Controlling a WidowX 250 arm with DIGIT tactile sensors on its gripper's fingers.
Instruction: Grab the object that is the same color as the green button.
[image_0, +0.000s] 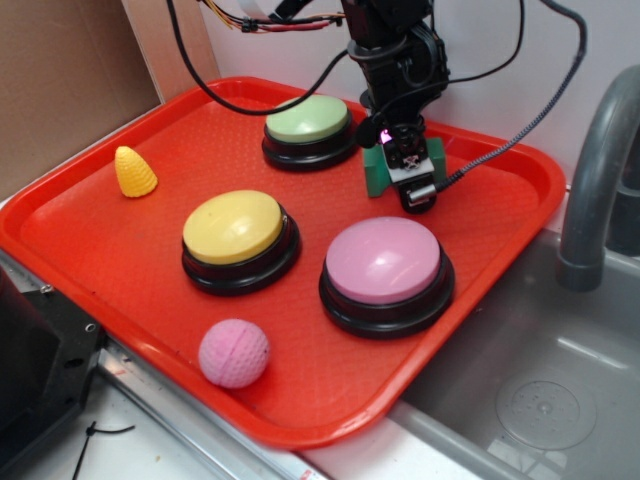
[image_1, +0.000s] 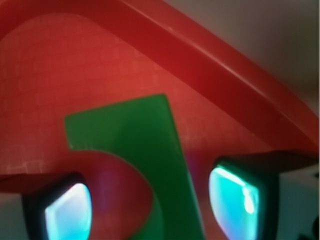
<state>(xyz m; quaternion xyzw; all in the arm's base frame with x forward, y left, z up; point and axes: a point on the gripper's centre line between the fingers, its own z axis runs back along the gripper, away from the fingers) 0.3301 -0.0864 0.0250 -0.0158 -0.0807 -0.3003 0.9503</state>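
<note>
From where I stand, the pale sage-green dome button (image_0: 308, 118) sits at the back of the red plastic tray (image_0: 90, 235). Just right of it, the black gripper (image_0: 404, 172) straddles the small dark green arched block (image_1: 137, 150), jaws parted, gripping nothing. Closing comes next, I'd judge. The tray's rim (image_1: 240, 80) is near; lift straight up.
</note>
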